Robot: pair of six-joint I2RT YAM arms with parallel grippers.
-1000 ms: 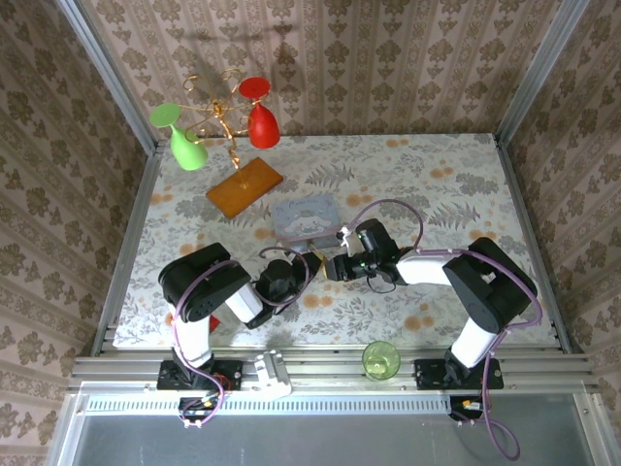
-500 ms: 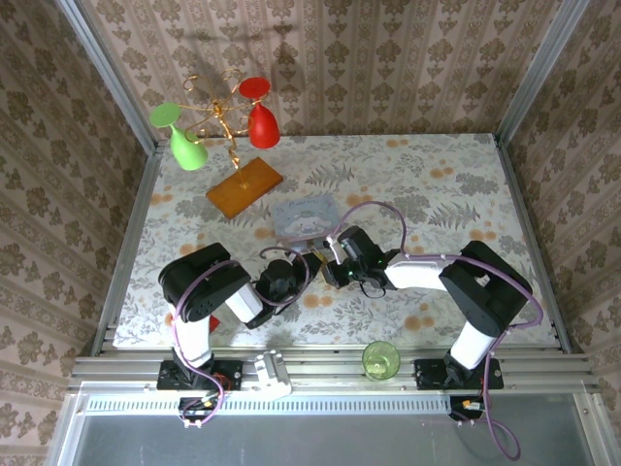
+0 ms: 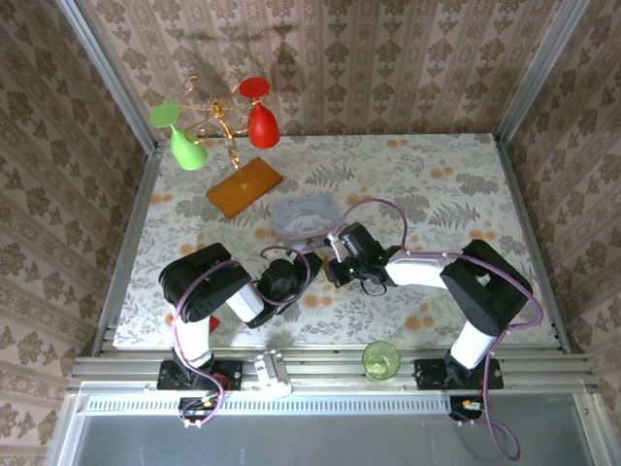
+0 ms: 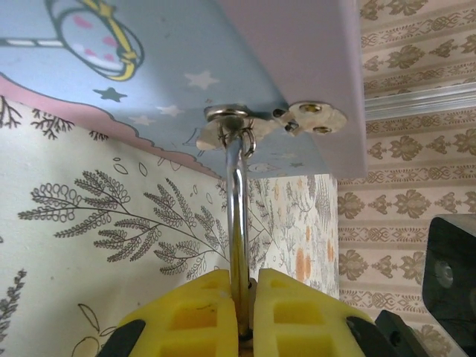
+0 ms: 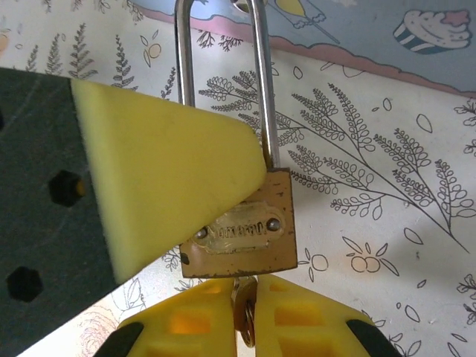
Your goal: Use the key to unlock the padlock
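Observation:
The brass padlock hangs by its silver shackle from the hasp of the pale blue tin. My left gripper is shut on the padlock, and its yellow pad covers the body's upper left. Directly under the padlock, my right gripper is shut on the small key, whose blade is in the bottom of the body. From above, both grippers meet just in front of the tin, left gripper and right gripper, with the padlock between them.
An orange-brown wooden base lies behind and left of the tin. A gold rack with a green glass and a red glass stands at the back left. A green cup sits on the near rail.
My right arm has turned its gripper a little at the padlock. The left arm has stayed still.

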